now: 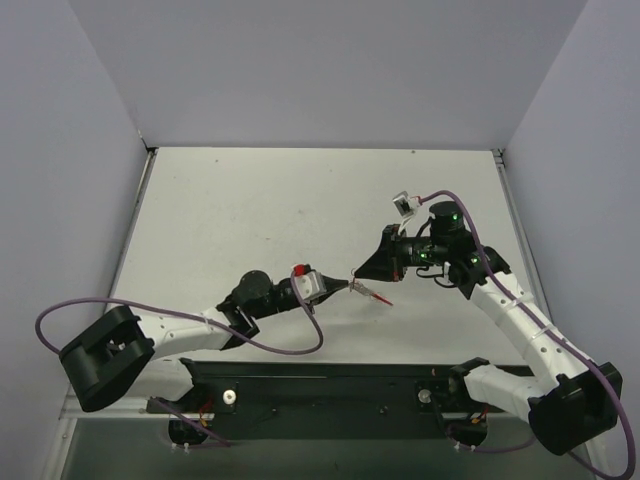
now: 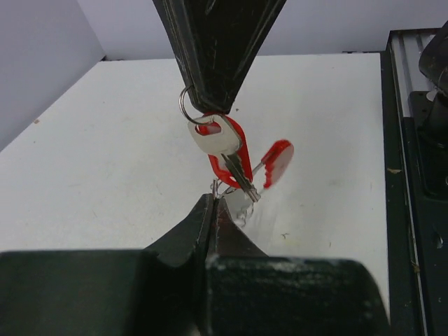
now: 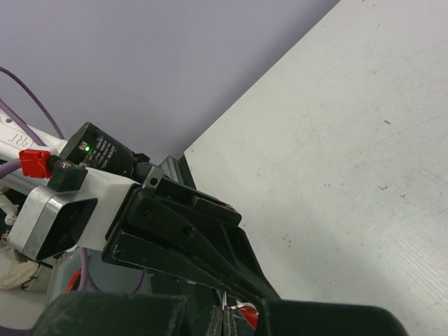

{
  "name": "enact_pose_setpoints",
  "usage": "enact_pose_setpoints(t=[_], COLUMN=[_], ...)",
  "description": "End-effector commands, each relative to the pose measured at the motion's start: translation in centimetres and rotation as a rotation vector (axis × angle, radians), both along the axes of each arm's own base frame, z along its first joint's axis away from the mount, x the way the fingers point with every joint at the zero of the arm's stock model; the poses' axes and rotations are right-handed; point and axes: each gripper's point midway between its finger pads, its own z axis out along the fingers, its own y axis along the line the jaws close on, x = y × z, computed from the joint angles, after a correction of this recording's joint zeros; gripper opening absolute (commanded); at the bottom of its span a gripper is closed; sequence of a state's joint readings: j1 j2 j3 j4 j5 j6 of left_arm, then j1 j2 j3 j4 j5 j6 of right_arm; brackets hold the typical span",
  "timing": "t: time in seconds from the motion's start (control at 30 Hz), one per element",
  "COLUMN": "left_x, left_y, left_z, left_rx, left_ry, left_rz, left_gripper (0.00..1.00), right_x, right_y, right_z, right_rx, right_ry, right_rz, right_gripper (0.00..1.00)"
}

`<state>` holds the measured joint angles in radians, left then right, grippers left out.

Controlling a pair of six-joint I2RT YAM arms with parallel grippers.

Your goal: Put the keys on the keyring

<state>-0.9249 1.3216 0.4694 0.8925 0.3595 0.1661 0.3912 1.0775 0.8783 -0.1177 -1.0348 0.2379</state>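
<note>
The small gap between the left gripper (image 1: 349, 284) and right gripper (image 1: 358, 275) is filled by the hanging keys (image 1: 377, 294). Open table (image 1: 250, 200) is left all around, shut in by walls (image 1: 80, 150).

High rear overview; wrist close-ups sharing keys (image 2: 218, 140)

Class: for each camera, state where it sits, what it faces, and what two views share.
Top external: above and behind the bases, looking down on the white table; both arms show.
Left wrist: looks along its shut left gripper at the right gripper pinching a small red-and-silver key bunch.
Right wrist: looks past its own gripper at the left gripper and table.
Shared: wrist views both show the tips meeting.
</note>
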Motion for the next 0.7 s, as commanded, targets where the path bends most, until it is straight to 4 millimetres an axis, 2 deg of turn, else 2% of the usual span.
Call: enact_pose_setpoints(t=[0.0,0.03,0.17,0.23,0.3,0.33,0.53,0.57,0.6,0.67], left_x=[-0.6,-0.7,-2.1,-3.3,-3.9,-4.5,-4.1,-4.0,-3.6,-3.6], left_y=[1.8,2.4,3.9,4.1,4.3,4.4,6.4,6.6,7.0,7.5], left_z=[1.5,-0.3,-5.5,-7.1,-7.9,-8.9,-11.0,-10.9,-10.9,-11.0], left_rx=[-0.124,-0.089,0.005,0.051,0.094,0.141,0.228,0.231,0.233,0.24], left_ry=[0.022,0.063,0.187,0.218,0.214,0.226,0.269,0.269,0.272,0.288], left_rz=[0.045,0.066,0.079,0.064,0.069,0.067,0.167,0.179,0.207,0.23], left_gripper=[0.0,0.0,0.0,0.0,0.0,0.0,0.0,0.02,0.18,0.36], right_x=[0.2,0.2,0.2,0.3,0.3,0.4,0.7,0.8,0.8,0.8], right_y=[-0.1,-0.1,0.0,0.0,0.0,0.0,0.3,0.2,0.2,0.3], right_z=[1.0,0.9,0.7,0.7,0.5,0.5,0.1,0.1,0.1,0.1], right_rx=[0.018,0.018,0.017,0.016,0.015,0.015,0.017,0.016,0.017,0.018], right_ry=[-0.035,-0.035,-0.023,-0.019,-0.017,-0.015,0.004,0.002,0.002,0.004], right_rz=[-0.002,0.0,0.0,-0.003,-0.002,-0.004,-0.005,-0.008,-0.008,-0.007], right_gripper=[0.0,0.0,0.0,0.0,0.0,0.0,0.0,0.0,0.0,0.0])
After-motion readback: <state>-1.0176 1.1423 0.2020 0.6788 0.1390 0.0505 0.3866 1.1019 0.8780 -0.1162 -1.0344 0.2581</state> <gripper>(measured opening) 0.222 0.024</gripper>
